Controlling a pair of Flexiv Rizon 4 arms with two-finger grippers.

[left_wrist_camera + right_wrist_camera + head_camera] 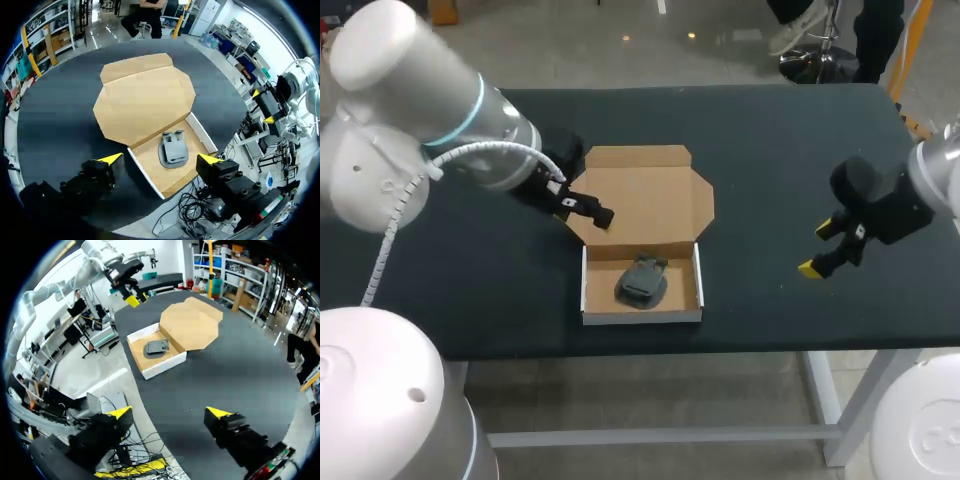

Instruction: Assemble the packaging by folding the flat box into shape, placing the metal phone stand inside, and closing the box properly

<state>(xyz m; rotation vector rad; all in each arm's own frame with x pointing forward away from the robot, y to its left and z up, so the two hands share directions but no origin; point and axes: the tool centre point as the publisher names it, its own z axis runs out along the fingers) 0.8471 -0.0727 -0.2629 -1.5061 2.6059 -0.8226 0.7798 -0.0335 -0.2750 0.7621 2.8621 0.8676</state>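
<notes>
The box (pixel 640 316) sits folded into a tray at the middle of the tabletop (pixel 770 150), close to its near edge. The stand (pixel 642 281) lies inside it on the tray floor, so the folding and the loading look done and only the closing is left. The lid (pixel 640 195) lies opened out flat behind the tray, pointing toward the far edge, with its tuck flap (pixel 638 156) at the farthest end. It is hinged along the tray's back wall, which is why it lies where it does. The left tool (pixel 585 207) is at the lid's left edge near the hinge, its fingers wide apart and holding nothing. In its own wrist view the left tool (pixel 160 160) looks out over the tray and the stand ahead (whether a finger touches the card I cannot tell). That spot seems chosen for catching the lid's side and swinging it over the tray. The right tool (pixel 817 249) hangs above bare tabletop toward the right edge, well apart from the box, also spread open and empty. It is probably parked there to leave the lid's path free, and to come in later to press the flap home.
</notes>
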